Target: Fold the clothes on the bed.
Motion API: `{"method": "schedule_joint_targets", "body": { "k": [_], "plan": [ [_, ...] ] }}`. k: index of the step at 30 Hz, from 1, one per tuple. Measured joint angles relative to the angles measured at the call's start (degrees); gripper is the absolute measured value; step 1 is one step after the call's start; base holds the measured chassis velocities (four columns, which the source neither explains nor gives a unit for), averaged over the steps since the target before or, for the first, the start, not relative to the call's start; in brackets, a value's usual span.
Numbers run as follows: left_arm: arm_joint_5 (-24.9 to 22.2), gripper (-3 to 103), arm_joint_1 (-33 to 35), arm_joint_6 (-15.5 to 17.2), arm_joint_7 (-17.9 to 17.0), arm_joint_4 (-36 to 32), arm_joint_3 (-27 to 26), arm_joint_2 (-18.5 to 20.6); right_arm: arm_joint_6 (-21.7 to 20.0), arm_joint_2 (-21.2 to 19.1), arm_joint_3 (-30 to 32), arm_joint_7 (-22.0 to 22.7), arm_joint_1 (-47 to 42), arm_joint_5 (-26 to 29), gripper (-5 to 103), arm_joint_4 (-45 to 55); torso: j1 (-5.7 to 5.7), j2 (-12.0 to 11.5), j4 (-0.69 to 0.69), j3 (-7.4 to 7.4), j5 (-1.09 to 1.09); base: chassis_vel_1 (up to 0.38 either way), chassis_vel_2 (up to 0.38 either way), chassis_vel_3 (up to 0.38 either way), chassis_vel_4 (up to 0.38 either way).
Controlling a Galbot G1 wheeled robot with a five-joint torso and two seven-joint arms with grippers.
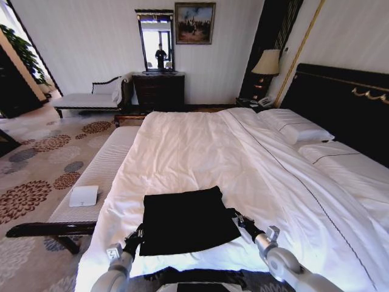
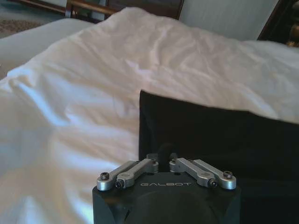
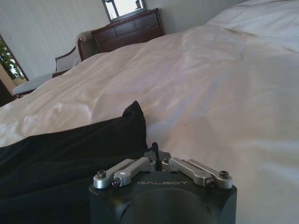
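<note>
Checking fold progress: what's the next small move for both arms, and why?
Probably release both edges. The left end effector and right end effector look closed on opposite side edges of the black T-shirt, which lies as a flat rectangle on the bed.

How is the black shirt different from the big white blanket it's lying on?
The shirt is black; the blanket is white. The shirt is small and folded into a neat rectangle; the blanket spreads over the whole bed with soft wrinkles. The left pincer and right pincer sit at the shirt's two near sides, not on open blanket. Both are soft cloth lying flat.
</note>
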Motion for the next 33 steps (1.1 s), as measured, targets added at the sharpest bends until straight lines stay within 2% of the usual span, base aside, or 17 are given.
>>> {"method": "schedule_joint_targets", "body": {
  "k": [1, 3, 7, 9, 10, 13, 15, 16, 17, 18, 20, 21, 23, 26, 28, 31, 33],
  "plan": [
    [-0.4, 14, 0.7, -0.3, 0.2, -1.1, -0.2, 0.0, 0.0, 0.0, 0.3, 0.1, -0.3, -0.1, 5, 0.9, 0.0, 0.0, -0.01, 0.0, 0.01, 0.0, 0.0, 0.0, 0.0],
    [-0.8, 14, 1.6, -0.8, 0.9, -2.5, -0.6, 0.1, 0.0, 0.0, 0.9, 0.1, -0.8, -0.2, 11, 2.3, 0.0, 0.0, 0.0, 0.0, 0.01, 0.0, 0.0, 0.0, 0.0],
    [-3.0, 35, 3.7, -3.4, 5.2, -6.7, -3.1, 0.5, 0.7, 0.6, 3.1, 0.1, -0.5, -0.4, 32, 6.0, -0.01, 0.0, 0.0, 0.0, 0.0, 0.0, 0.0, 0.0, 0.0],
    [-3.4, 35, 3.3, -3.6, 5.5, -6.8, -3.5, 0.5, 0.8, 0.8, 3.2, 0.1, 0.1, -0.3, 32, 6.1, -0.01, 0.0, 0.0, 0.0, 0.0, 0.0, 0.0, 0.0, 0.0],
    [-4.2, 40, 2.5, -3.7, 5.8, -6.7, -4.0, 0.5, 0.8, 1.0, 3.2, 0.2, 1.0, -0.1, 38, 6.1, -0.01, 0.0, 0.01, 0.0, 0.0, 0.0, 0.0, 0.0, 0.0],
    [-8.5, 57, -6.8, -2.1, 3.8, -1.7, -5.0, -0.5, 0.8, 2.4, 1.5, 0.8, 6.3, 0.3, 54, 3.2, 0.0, 0.0, 0.01, 0.0, 0.0, 0.0, 0.0, 0.0, 0.0],
    [-8.7, 57, -8.9, -1.8, 3.2, -0.3, -5.1, -0.8, 0.8, 2.8, 1.1, 0.8, 7.3, 0.3, 54, 2.5, 0.0, 0.0, 0.0, 0.0, 0.0, 0.0, 0.0, 0.0, 0.0],
    [-8.6, 68, -13.9, -1.4, 1.7, 4.0, -4.7, -1.5, 0.8, 3.7, 0.4, 0.9, 9.4, 0.2, 59, 1.1, 0.01, 0.0, -0.01, 0.01, 0.0, 0.0, 0.0, 0.0, 0.0],
    [-8.4, 68, -16.2, -1.3, 1.3, 6.2, -4.4, -1.8, 0.8, 4.1, 0.1, 0.9, 10.2, 0.1, 65, 0.5, 0.01, 0.0, 0.0, 0.01, 0.0, 0.0, 0.0, 0.0, 0.0],
    [-8.3, 73, -19.6, -1.0, 0.7, 9.6, -3.9, -2.3, 0.7, 4.8, -0.3, 0.9, 11.2, 0.0, 70, -0.2, 0.02, 0.0, 0.01, 0.02, 0.0, 0.0, 0.0, 0.0, 0.0],
    [-8.3, 79, -21.2, -0.9, 0.5, 11.4, -3.6, -2.5, 0.7, 5.0, -0.5, 0.9, 11.5, -0.1, 70, -0.6, 0.02, 0.0, 0.0, 0.01, 0.0, 0.0, 0.0, 0.0, 0.0],
    [-8.3, 79, -23.3, -0.8, 0.3, 13.9, -3.2, -2.9, 0.7, 5.4, -0.8, 0.9, 12.0, -0.2, 76, -1.1, 0.01, 0.0, 0.0, 0.01, 0.0, 0.0, 0.0, 0.0, 0.0],
    [-8.2, 90, -28.2, -0.7, 0.1, 20.8, -2.2, -3.9, 0.6, 6.2, -1.9, 0.7, 13.3, -0.5, 86, -2.9, 0.01, 0.0, -0.03, 0.01, -0.01, 0.0, 0.0, 0.0, 0.0],
    [-8.0, 98, -29.6, -0.8, 0.6, 23.7, -1.7, -4.4, 0.6, 6.7, -2.8, 0.6, 14.4, -0.7, 91, -4.1, 0.01, 0.0, -0.01, 0.01, 0.0, 0.0, 0.0, 0.0, 0.0],
    [-7.3, 100, -31.5, -1.6, 1.8, 27.2, -1.2, -5.2, 0.5, 7.2, -3.4, 0.3, 15.0, -1.0, 100, -5.4, 0.01, 0.0, 0.02, 0.02, 0.01, 0.0, 0.0, 0.0, 0.0],
    [-7.2, 102, -32.5, -2.0, 2.2, 28.7, -0.9, -5.5, 0.5, 7.3, -3.5, 0.1, 15.1, -1.1, 100, -5.9, 0.01, 0.0, -0.01, 0.01, 0.0, 0.0, 0.0, 0.0, 0.0],
    [-7.3, 95, -33.7, -2.5, 2.7, 30.4, -0.5, -6.1, 0.5, 7.5, -3.6, -0.1, 15.1, -1.2, 100, -6.7, 0.0, 0.0, -0.01, 0.0, 0.01, 0.0, 0.0, 0.0, 0.0]
  ]
}}
